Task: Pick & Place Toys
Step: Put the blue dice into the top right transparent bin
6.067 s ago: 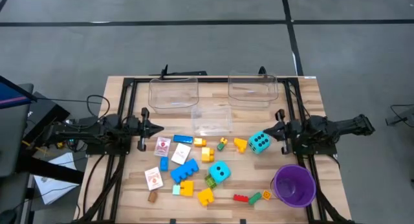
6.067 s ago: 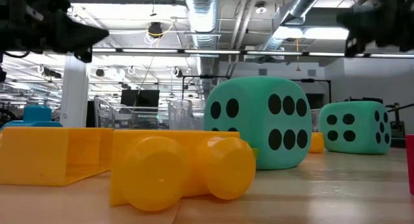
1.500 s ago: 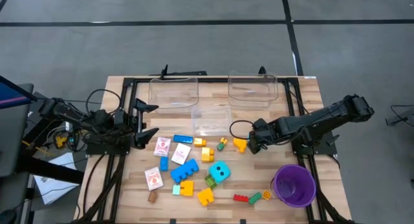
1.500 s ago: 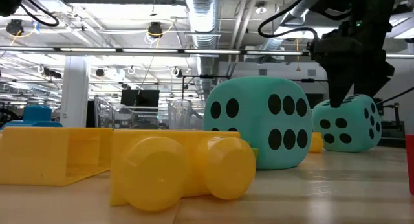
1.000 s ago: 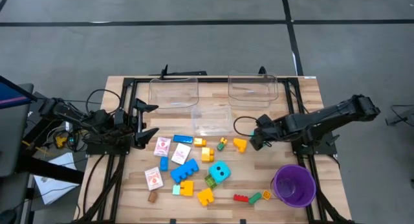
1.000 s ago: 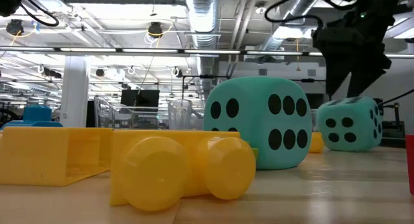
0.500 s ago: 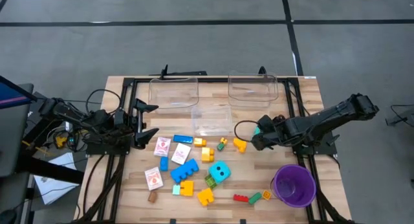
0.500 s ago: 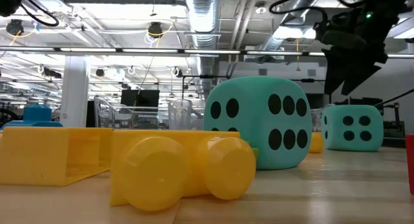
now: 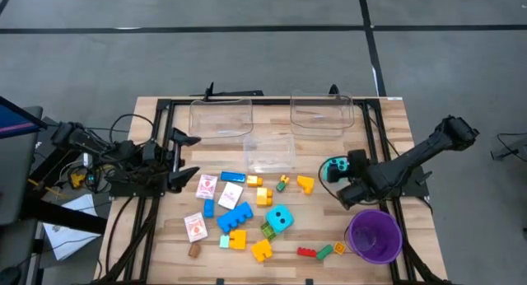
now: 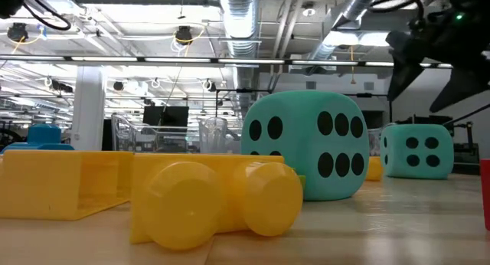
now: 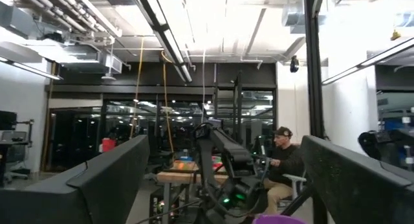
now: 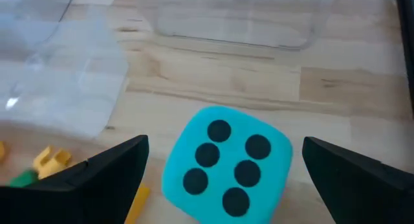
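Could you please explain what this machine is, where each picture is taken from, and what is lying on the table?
These are two robot arms at a wooden table, each ending in two fingers. One camera looks straight down, one sits at table height, and one rides on each wrist. On the table lie coloured bricks, card packs, two turquoise dice, three clear bins and a purple cup. The right gripper is open over one die, which sits on the table between its fingers; nothing is held. The other die lies mid-table. The left gripper waits, open, at the table's left edge.
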### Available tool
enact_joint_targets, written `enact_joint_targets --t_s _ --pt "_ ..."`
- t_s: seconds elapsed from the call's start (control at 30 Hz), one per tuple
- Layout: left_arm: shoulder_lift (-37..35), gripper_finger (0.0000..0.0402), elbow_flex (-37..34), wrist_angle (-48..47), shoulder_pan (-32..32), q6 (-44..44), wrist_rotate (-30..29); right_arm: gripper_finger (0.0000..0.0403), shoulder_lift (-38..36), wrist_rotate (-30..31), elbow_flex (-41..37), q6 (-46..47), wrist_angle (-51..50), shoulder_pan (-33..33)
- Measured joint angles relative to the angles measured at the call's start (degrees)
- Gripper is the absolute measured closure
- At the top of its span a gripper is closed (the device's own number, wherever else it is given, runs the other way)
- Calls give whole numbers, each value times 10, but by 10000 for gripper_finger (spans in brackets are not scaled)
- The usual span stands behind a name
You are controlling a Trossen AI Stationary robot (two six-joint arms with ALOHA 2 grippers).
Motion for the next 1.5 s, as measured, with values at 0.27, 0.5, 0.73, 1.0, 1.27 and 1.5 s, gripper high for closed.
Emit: enact_joint_targets --t_s 0.27,0.5,0.73,1.0,1.27,1.5 --pt "0 2 0 7 -8 -1 11 3 100 -11 17 40 29 -48" --pt "0 2 0 15 -8 0 33 3 175 -22 68 43 10 -79" --pt "0 2 0 17 -8 12 36 3 213 -31 97 107 -59 -64" --pt "0 2 0 26 -8 13 36 3 225 -45 107 146 -69 -41" --pt "0 2 0 26 -8 12 36 3 239 -46 106 151 -68 -42" --pt "0 2 0 25 -8 12 36 3 240 -46 106 152 -81 -40"
